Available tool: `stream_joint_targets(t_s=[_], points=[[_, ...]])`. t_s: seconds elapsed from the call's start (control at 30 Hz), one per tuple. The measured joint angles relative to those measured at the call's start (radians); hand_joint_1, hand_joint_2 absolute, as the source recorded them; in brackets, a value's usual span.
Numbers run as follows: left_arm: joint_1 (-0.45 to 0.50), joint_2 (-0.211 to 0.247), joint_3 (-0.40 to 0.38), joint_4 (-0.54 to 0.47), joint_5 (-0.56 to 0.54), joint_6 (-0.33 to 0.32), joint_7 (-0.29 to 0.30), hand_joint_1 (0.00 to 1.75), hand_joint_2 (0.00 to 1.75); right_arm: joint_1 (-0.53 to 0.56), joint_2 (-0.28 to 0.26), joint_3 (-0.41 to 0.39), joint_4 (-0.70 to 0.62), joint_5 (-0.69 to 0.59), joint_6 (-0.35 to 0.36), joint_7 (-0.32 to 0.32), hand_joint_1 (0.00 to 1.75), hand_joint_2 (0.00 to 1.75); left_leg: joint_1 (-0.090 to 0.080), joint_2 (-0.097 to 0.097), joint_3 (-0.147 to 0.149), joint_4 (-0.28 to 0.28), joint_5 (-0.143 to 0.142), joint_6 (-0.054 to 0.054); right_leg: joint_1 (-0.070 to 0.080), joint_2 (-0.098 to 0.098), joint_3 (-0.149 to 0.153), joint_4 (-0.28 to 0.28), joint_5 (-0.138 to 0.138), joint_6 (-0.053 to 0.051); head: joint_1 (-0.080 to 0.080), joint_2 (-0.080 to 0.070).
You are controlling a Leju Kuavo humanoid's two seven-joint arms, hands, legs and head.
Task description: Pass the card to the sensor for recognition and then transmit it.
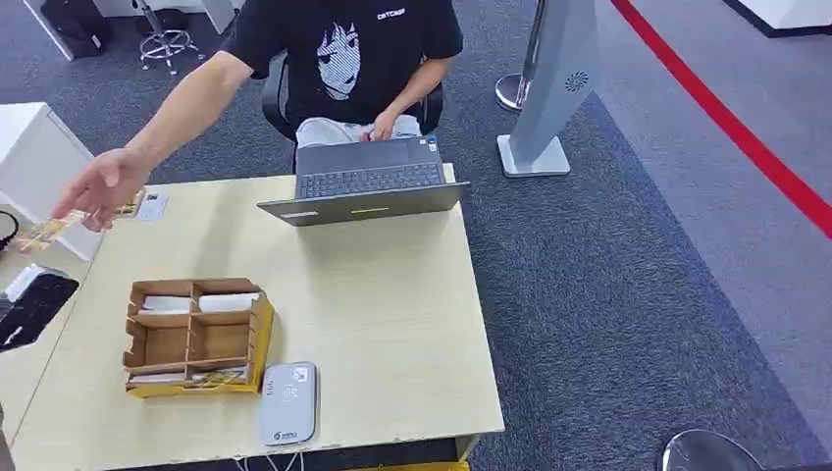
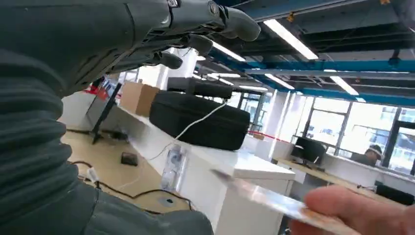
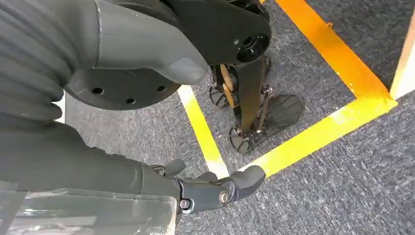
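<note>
A person seated behind the table reaches an arm out to the far left and holds a card [image 1: 44, 233] in their hand [image 1: 103, 186]. The left wrist view shows that card [image 2: 264, 198] pinched in the person's fingers [image 2: 362, 210], a little apart from my left hand [image 2: 195, 29], whose fingers are spread and hold nothing. My left hand [image 1: 34, 306] is at the table's left edge, below the card. The grey card sensor [image 1: 287, 402] lies flat near the table's front edge. My right hand [image 3: 215, 188] hangs over the floor, its fingers loosely apart and holding nothing.
A cardboard divider box [image 1: 196, 339] with cards stands left of the sensor. An open laptop [image 1: 368, 182] sits at the table's far edge in front of the person. The camera mount on my left wrist is at the far left. A white stand [image 1: 549, 88] is on the carpet to the right.
</note>
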Motion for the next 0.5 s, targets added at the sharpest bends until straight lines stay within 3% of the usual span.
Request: stream_joint_targets(t_s=[0.03, 0.5], points=[[-0.011, 0.009, -0.020, 0.012, -0.031, 0.003, 0.008, 1.75, 1.75, -0.001, -0.001, 0.003, 0.001, 0.003, 0.002, 0.002, 0.00, 1.75, 0.000, 0.000, 0.000, 0.000, 0.000, 0.000, 0.000, 0.000, 0.000, 0.000, 0.000, 0.000, 0.000, 0.000], [-0.156, 0.152, -0.278, 0.161, -0.405, 0.045, 0.127, 1.75, 1.75, -0.002, -0.020, 0.037, 0.008, 0.054, 0.006, 0.028, 0.00, 1.75, 0.000, 0.000, 0.000, 0.000, 0.000, 0.000, 0.000, 0.000, 0.000, 0.000, 0.000, 0.000, 0.000, 0.000]])
